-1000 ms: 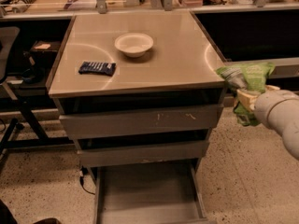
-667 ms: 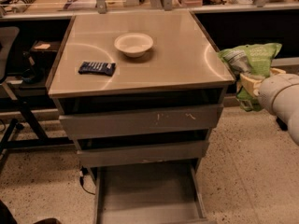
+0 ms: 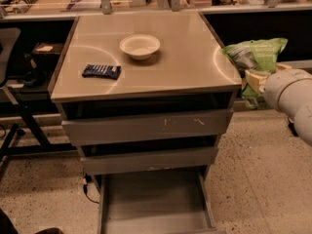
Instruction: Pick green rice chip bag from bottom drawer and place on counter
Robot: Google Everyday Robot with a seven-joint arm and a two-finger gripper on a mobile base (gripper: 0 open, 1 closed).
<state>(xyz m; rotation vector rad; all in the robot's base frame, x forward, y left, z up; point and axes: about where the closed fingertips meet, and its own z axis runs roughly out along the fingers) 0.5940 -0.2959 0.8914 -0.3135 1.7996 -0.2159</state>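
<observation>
Change: green rice chip bag (image 3: 256, 55) lifted higher than a second earlier, carried up by gripper (image 3: 253, 79).
Gripper: just off right edge of counter (image 3: 185, 67); fingers clamped on lower half of bag.
Bag: held in air, upright, top above counter level, not resting on it.
Bottom drawer (image 3: 153, 204): stood pulled open.
Counter: carried white bowl (image 3: 140, 46) and dark blue snack packet (image 3: 101, 71), well apart from bag.
</observation>
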